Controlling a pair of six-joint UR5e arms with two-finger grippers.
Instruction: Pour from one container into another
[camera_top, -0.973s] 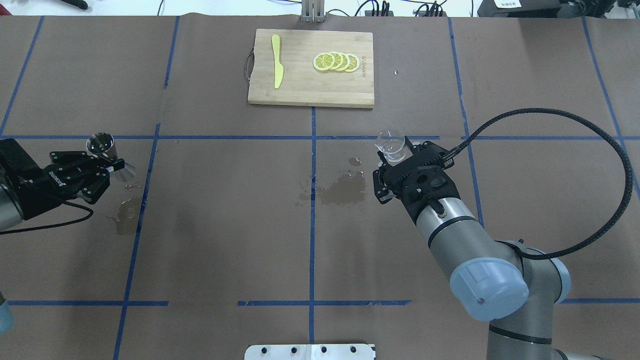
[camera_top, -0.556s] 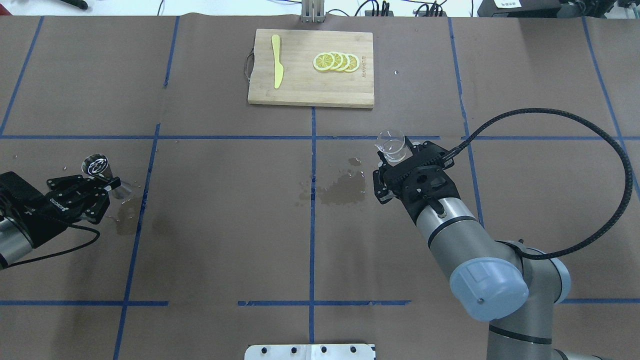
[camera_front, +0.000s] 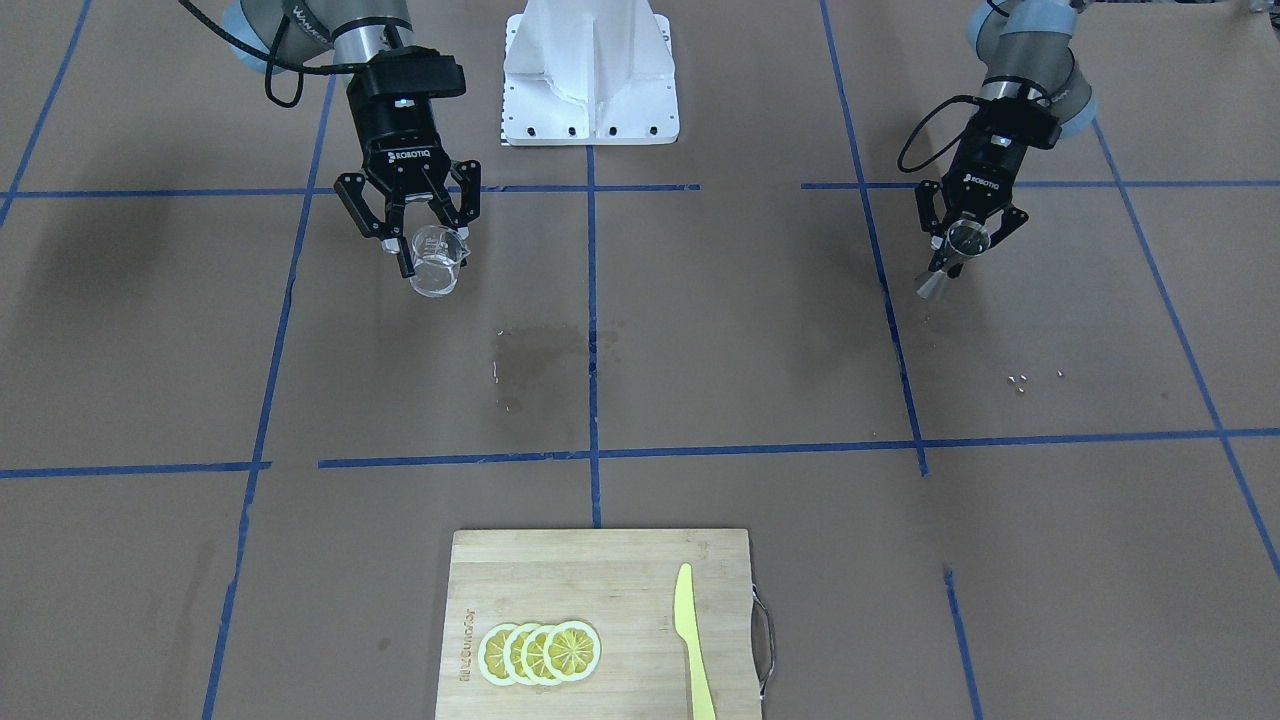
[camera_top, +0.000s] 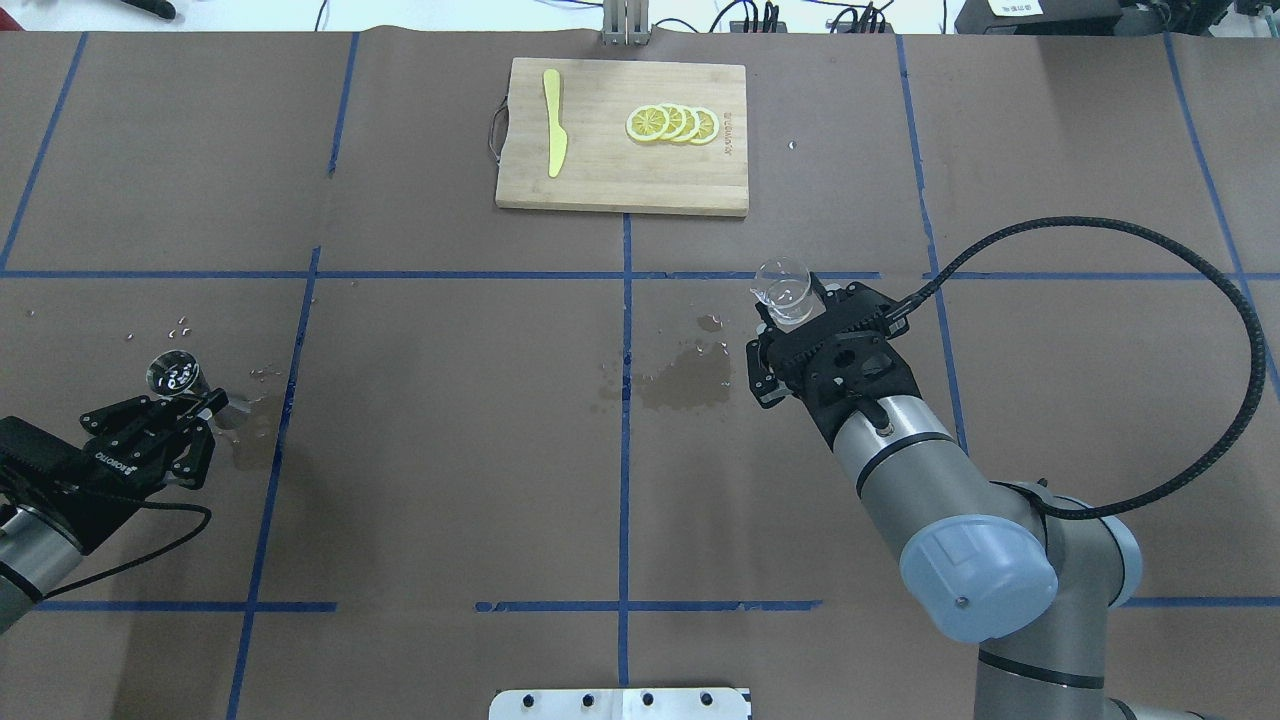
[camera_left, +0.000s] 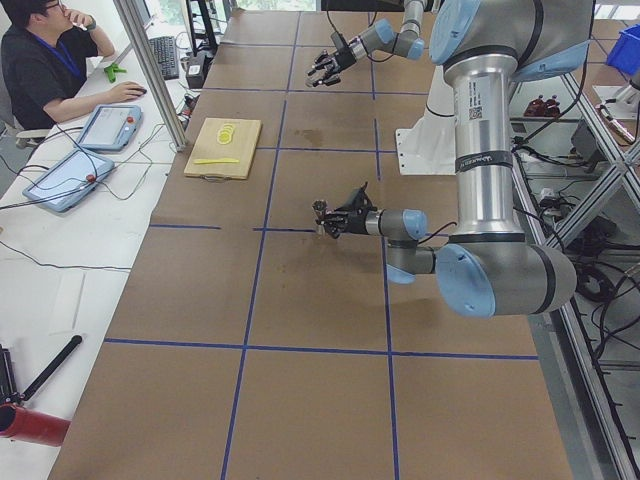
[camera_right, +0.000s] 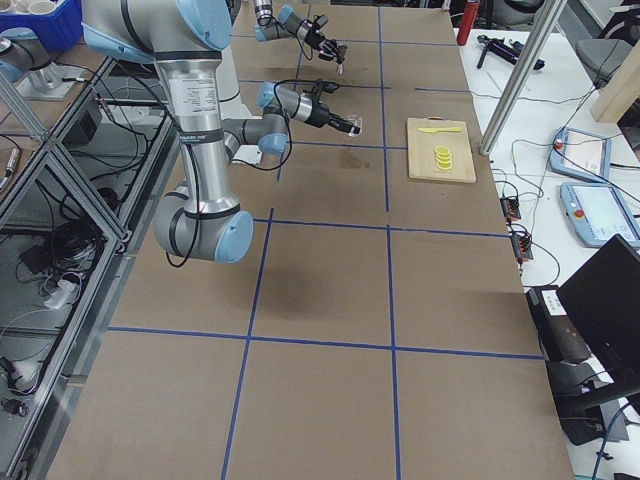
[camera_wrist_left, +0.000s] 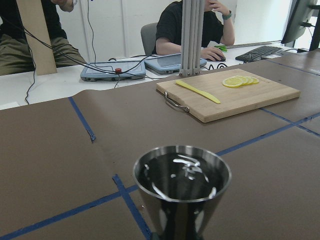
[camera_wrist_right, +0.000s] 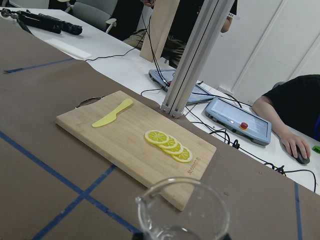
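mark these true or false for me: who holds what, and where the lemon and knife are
1. The right gripper holds the glass cup. True.
2. The steel jigger stands free on the table. False: the left gripper has its fingers shut on it.
3. The lemon slices lie on the cutting board. True.
4. The yellow knife lies across the lemon slices. False: it lies apart from them, on the same board.
5. The cup hangs right over the jigger. False: they are far apart.

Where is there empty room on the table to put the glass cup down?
Bare paper lies between the wet stain and the jigger, and beyond the cup on the robot's right. The board is busy: knife, lemon slices.
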